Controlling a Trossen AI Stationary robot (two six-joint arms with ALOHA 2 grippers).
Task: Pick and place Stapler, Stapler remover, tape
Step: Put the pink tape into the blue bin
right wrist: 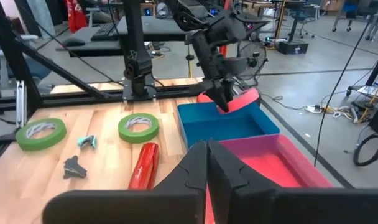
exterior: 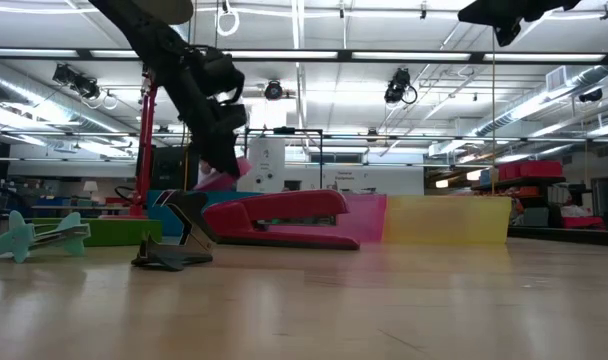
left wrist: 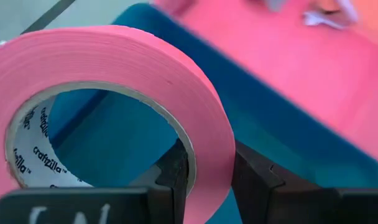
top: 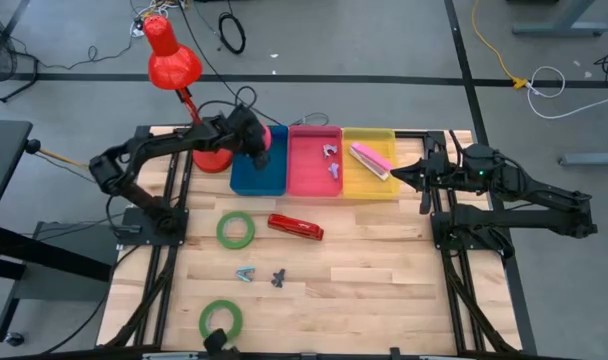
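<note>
My left gripper (top: 259, 152) is over the blue bin (top: 246, 178) and is shut on a pink tape roll (left wrist: 114, 68). The same roll (right wrist: 240, 99) shows in the right wrist view at the bin's far side. Two green tape rolls (top: 235, 230) (top: 220, 320) lie flat on the table. A red stapler (top: 296, 227) lies between them and the bins. Two staple removers (top: 246, 273) (top: 278, 277) rest on the wood. My right gripper (top: 396, 176) hangs shut and holding nothing by the yellow bin (top: 356, 185). My left gripper pinches the pink roll's wall (left wrist: 209, 155), one finger (left wrist: 175, 171) inside the ring's open centre and the other finger (left wrist: 254, 177) outside. The fingers slant down from the table's left side. The roll stands on edge, tilted, over the blue bin.
A pink bin (top: 309, 178) with two staple removers (top: 331, 151) stands between the blue and yellow bins. The yellow bin holds a pink stapler (top: 369, 159). A red desk lamp (top: 172, 60) stands at the far left corner.
</note>
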